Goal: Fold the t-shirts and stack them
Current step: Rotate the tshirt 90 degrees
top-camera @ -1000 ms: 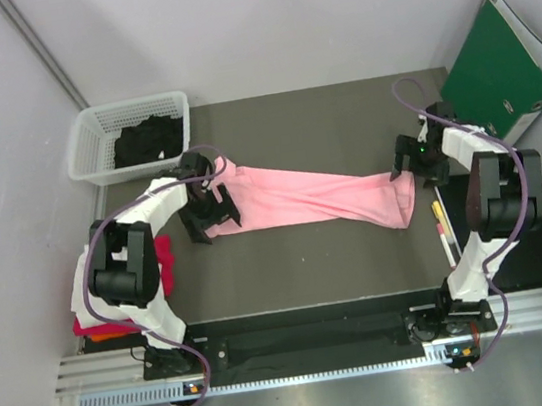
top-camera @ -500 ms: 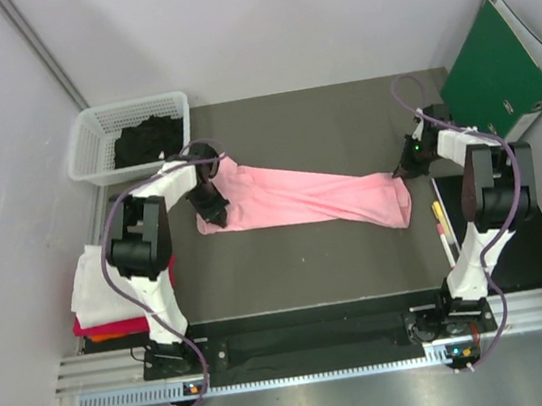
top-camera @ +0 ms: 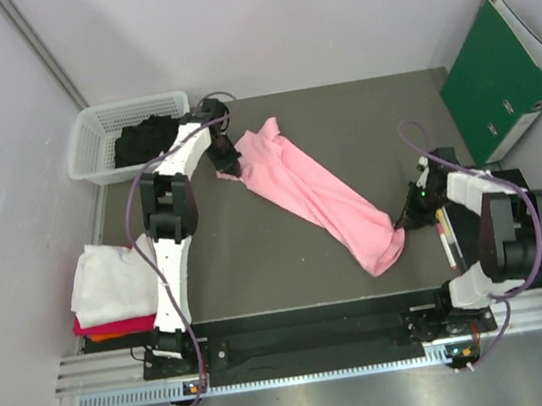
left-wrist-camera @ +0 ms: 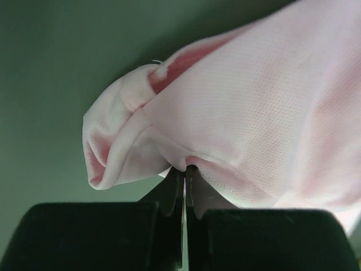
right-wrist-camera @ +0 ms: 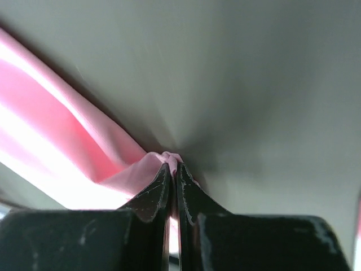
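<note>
**A:** Left tool [top-camera: 229, 164], state?
**B:** Closed on the pink shirt [top-camera: 316, 197]. In the left wrist view both fingers [left-wrist-camera: 172, 189] are pressed together with a hem fold pinched at the tips. The cloth is bunched to the left of the pinch.

**A:** Right tool [top-camera: 408, 220]?
**B:** Also closed on the pink shirt. The right wrist view shows a small nub of pink cloth nipped between the tips, the rest trailing off to the left.

**A:** Where does the shirt sit?
**B:** Mid-bench [top-camera: 260, 265], drawn into a long narrow band on a diagonal. The far-left end is at the left tool, the near-right end at the right tool. It is wider and rumpled at the far end and tapers toward the near end. Cannot tell whether the middle rests on the bench or hangs just clear.

**A:** Other shirts?
**B:** Black shirt [top-camera: 146, 140] in the basket [top-camera: 90, 137] at the far-left corner, near the left tool. White shirt [top-camera: 105, 277] on top of a red shirt [top-camera: 117, 326], stacked at the near-left edge, well apart from the pink one.

**A:** Anything else on the right?
**B:** Markers [top-camera: 445, 239] lying just beside the right tool. Green binder [top-camera: 500, 70] leaning at the far right.
</note>
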{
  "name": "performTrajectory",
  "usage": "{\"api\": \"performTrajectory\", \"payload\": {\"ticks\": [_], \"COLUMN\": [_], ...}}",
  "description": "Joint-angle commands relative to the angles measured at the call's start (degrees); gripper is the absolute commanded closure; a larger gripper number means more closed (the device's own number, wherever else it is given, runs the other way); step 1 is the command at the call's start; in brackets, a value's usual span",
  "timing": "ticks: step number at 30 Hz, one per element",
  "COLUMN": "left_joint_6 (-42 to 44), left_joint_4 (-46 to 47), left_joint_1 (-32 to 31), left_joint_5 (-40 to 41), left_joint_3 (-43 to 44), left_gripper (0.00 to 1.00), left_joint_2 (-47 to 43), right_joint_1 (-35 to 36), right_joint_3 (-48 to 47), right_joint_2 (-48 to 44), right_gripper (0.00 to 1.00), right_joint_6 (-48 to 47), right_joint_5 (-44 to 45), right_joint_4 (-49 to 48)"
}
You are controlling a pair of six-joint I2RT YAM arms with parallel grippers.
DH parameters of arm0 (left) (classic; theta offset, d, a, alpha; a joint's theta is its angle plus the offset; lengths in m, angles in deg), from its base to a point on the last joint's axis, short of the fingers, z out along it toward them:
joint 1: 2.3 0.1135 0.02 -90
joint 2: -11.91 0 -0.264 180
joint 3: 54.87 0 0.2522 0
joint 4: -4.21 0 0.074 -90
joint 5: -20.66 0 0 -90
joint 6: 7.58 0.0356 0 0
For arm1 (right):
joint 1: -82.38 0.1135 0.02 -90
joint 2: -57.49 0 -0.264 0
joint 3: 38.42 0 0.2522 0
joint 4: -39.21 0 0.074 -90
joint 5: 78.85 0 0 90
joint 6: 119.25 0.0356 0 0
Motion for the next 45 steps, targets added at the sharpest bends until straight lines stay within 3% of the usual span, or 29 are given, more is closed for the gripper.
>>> {"api": "performTrajectory", "payload": {"ticks": [1,3,4,7,8,9,11,12,17,20,22,27,30,35,38,39,41,45], "left_joint_6": [-1.6,-2.9,-3.7,-1.9,-0.9,0.0,1.4,1.7,0.3,-0.6,-0.6,0.9,1.4,-0.3,-1.1,-1.1,-1.2,-1.8], "left_joint_4": [16.9,20.2,21.1,22.3,22.5,23.5,28.4,30.0,33.5,31.9,30.7,18.8,14.3,11.5,10.3,10.2,10.7,11.3], "left_joint_1": [0.3,0.3,0.3,0.3,0.2,-0.1,-0.2,-0.3,-1.9,-7.6,-15.1,-36.4,-45.0,-50.6,-50.7,-50.7,-50.6,-50.2], "left_joint_5": [-7.6,-10.9,-13.4,-16.3,-16.1,-15.9,-14.6,-14.4,-16.1,-15.5,-13.3,-3.9,0.7,2.7,3.1,5.2,7.8,11.5], "left_joint_3": [11.4,14.7,16.3,12.5,9.9,1.9,-8.2,-17.8,-39.4,-48.5,-52.5,-47.6,-41.4,-36.6,-36.9,-37.3,-39.1,-40.7], "left_gripper": [1.0,1.0,1.0,0.75,0.63,0.38,0.18,0.01,0.01,0.01,0.02,0.08,0.12,0.16,0.31,0.43,0.55,0.71], "left_joint_2": [11.6,14.5,14.9,11.8,9.7,3.7,-3.7,-11.6,-30.7,-38.4,-41.3,-36.0,-30.2,-24.8,-23.6,-23.6,-23.9,-23.2], "right_joint_1": [1.6,3.3,3.9,5.1,5.1,5.1,5.1,5.1,5.1,5.1,5.0,4.5,4.3,3.6,3.6,3.6,3.6,3.6], "right_joint_3": [4.2,5.5,5.6,5.5,4.6,3.8,0.9,-0.1,-6.0,-8.5,-10.2,-15.7,-17.6,-18.3,-17.5,-17.2,-16.2,-14.3], "right_joint_2": [-7.6,-10.7,-11.6,-15.0,-17.2,-18.4,-20.0,-20.0,-14.7,-10.7,-7.5,-2.0,0.1,0.8,0.6,0.5,0.3,-0.4], "right_gripper": [1.0,1.0,0.91,0.46,0.4,0.33,0.12,0.04,0.0,0.0,0.0,0.0,0.0,0.0,0.0,0.0,0.0,0.0], "right_joint_6": [2.5,3.3,3.5,3.1,2.7,2.4,1.4,0.8,-2.1,-2.0,-1.6,-0.5,-0.3,0.2,0.5,0.4,0.3,-0.3], "right_joint_5": [-1.6,-2.5,-2.6,-1.5,-0.9,0.4,2.1,3.3,4.4,4.1,3.6,2.3,2.1,0.8,0.0,-0.3,-0.7,-2.1], "right_joint_4": [8.1,10.5,11.1,13.5,13.8,13.9,14.0,13.9,10.5,6.9,5.5,2.6,1.8,0.6,0.2,0.1,-0.1,-0.7]}}
